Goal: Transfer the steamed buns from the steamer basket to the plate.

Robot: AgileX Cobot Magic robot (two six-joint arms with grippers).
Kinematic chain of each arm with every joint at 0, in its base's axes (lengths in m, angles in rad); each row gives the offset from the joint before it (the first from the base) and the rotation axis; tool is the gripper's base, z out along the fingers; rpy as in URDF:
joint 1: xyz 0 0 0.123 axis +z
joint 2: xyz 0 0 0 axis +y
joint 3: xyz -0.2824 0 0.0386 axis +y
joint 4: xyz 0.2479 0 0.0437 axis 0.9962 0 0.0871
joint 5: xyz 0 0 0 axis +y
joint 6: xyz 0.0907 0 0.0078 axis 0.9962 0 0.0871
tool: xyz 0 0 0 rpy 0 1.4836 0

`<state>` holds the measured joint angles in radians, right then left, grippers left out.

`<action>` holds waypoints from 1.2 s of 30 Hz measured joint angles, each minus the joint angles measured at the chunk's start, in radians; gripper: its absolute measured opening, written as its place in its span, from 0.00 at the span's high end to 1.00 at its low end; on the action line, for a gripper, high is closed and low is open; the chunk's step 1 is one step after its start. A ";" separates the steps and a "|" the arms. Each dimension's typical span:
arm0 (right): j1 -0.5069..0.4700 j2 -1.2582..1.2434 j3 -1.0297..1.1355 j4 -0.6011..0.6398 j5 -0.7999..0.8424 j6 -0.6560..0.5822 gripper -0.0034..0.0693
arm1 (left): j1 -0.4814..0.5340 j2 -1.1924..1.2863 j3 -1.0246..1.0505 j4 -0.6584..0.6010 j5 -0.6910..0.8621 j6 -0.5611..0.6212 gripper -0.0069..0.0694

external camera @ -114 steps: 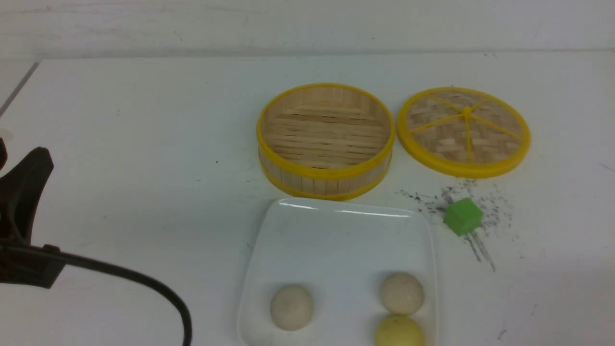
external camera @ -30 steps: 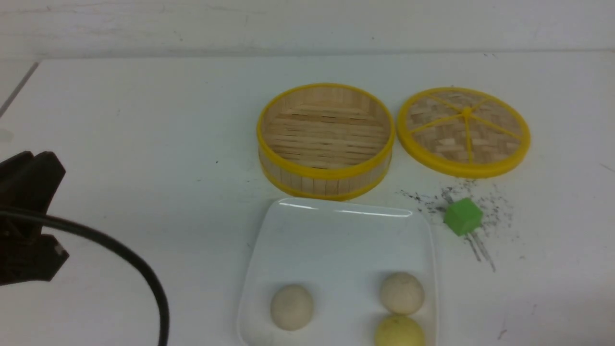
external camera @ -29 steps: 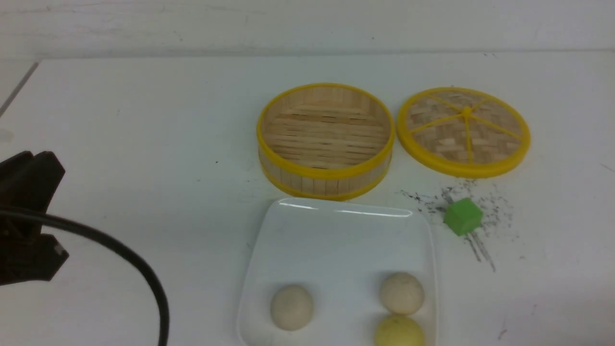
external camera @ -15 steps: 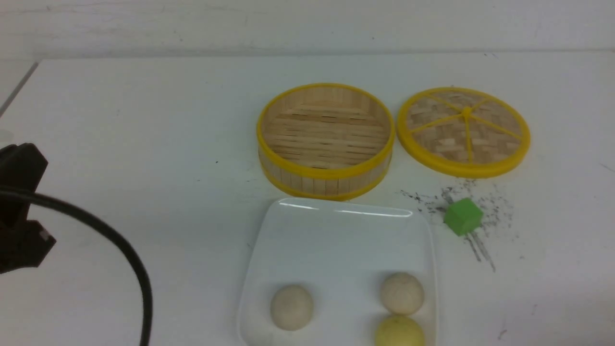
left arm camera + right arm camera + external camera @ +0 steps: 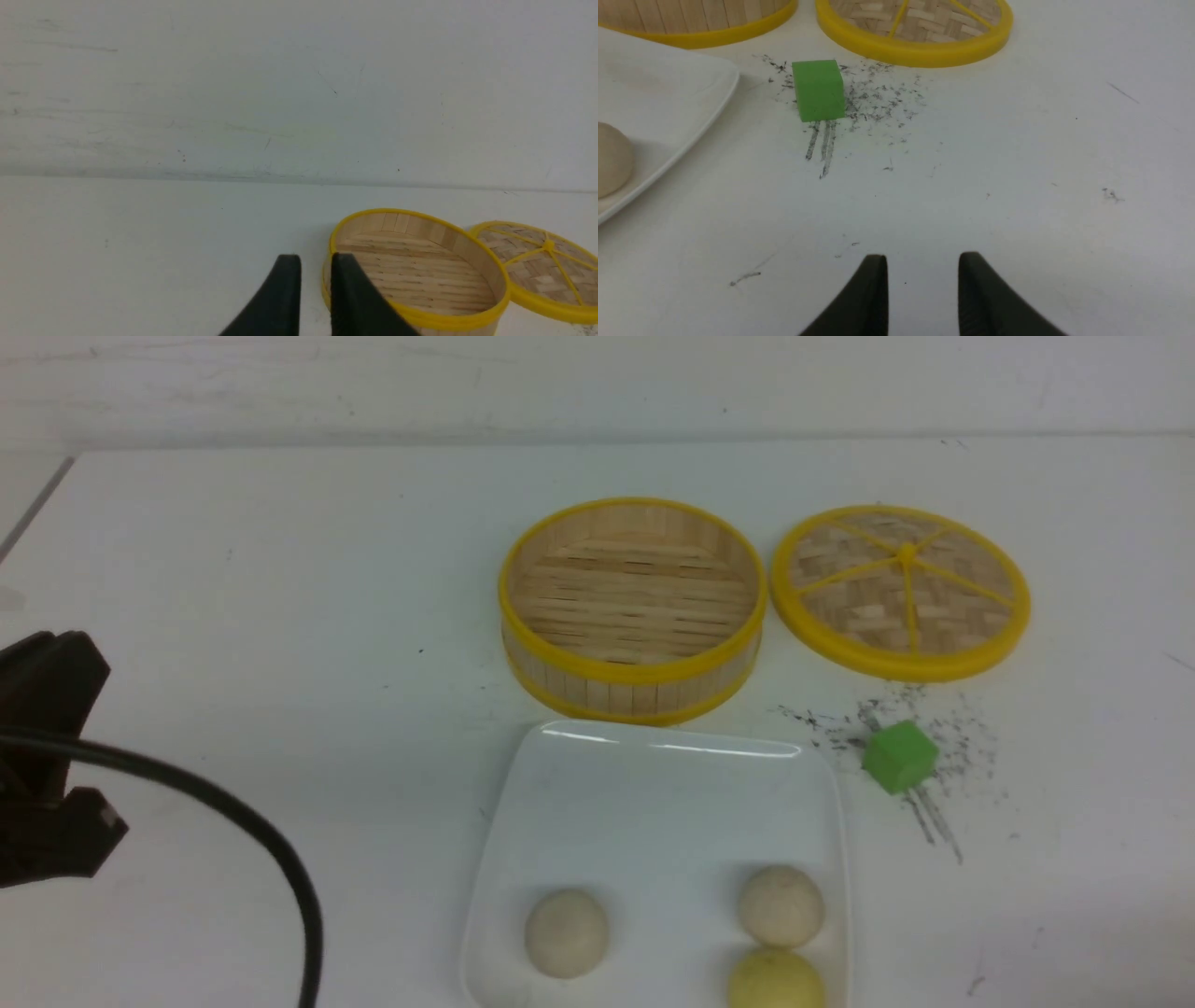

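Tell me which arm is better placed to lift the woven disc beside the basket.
Right, probably: the woven disc lies right of the steamer basket, near the open right gripper; the left gripper sits far left.

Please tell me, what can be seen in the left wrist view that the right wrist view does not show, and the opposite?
Only the left wrist view: the empty slatted floor of the round bamboo steamer basket and the nearly closed left gripper. Only the right wrist view: the small green cube, a corner of the glossy white square plate carrying one cream steamed bun, and the empty right gripper. Both show the flat woven lid with yellow spokes and the white table.
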<state>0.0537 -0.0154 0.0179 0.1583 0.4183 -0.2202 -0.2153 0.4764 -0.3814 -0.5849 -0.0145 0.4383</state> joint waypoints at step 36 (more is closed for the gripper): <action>-0.002 0.000 0.000 0.001 0.000 -0.001 0.62 | 0.159 -0.216 0.148 0.566 0.324 -0.433 0.71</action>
<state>0.0514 -0.0154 0.0179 0.1592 0.4183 -0.2212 -0.0567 0.2606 -0.2336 -0.0190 0.3100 0.0053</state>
